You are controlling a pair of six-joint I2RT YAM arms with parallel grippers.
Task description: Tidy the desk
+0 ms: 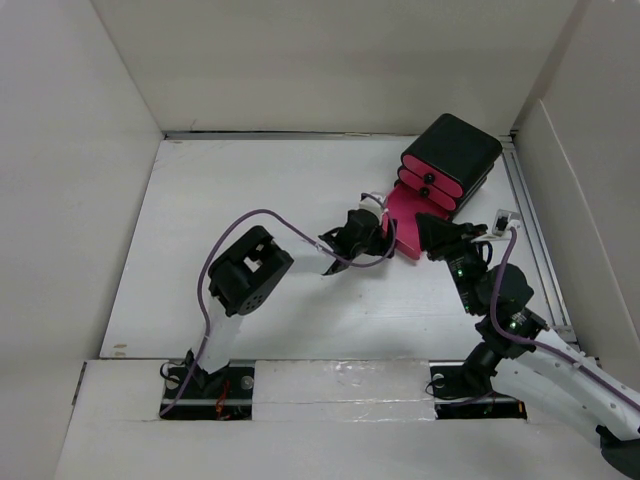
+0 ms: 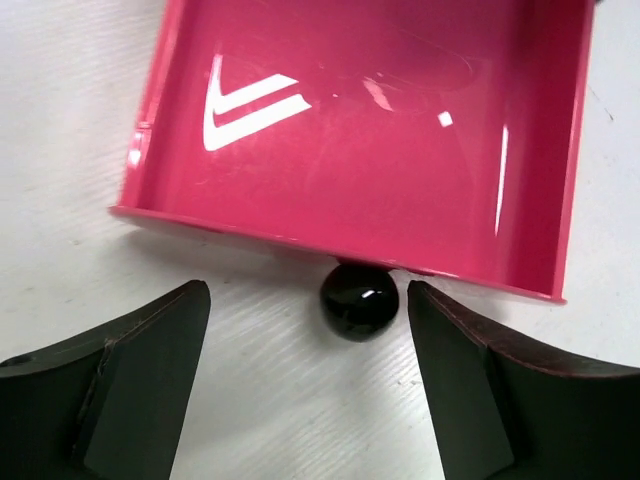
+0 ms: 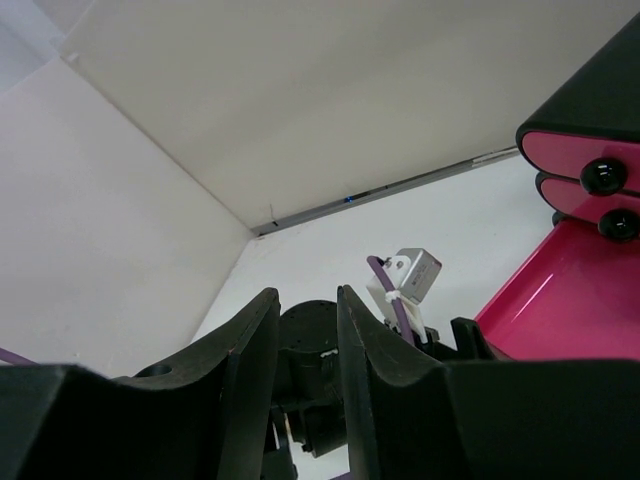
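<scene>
- Desk [image 1: 240, 190]: white top, spans the whole floor of the scene.
- Black box [image 1: 455, 150] w/ pink drawers sits at far right.
- Lowest drawer [image 2: 370, 130] pulled out.
- L gripper [image 2: 308, 300]: wide open, fingers either side of the drawer's knob [image 2: 358, 300], not touching it, holding nothing.
- R gripper [image 3: 305, 300]: just right of drawer, narrow gap, nothing held.

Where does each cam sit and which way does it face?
Top external: above and behind the robot, looking down on the desk; left arm and right arm show.
Left wrist: over the open pink drawer, facing down; left gripper open astride its black knob.
Right wrist: high, facing the wall panels, back-left corner; right gripper at bottom, slightly open.
Shared: that drawer shows in all three.
</scene>
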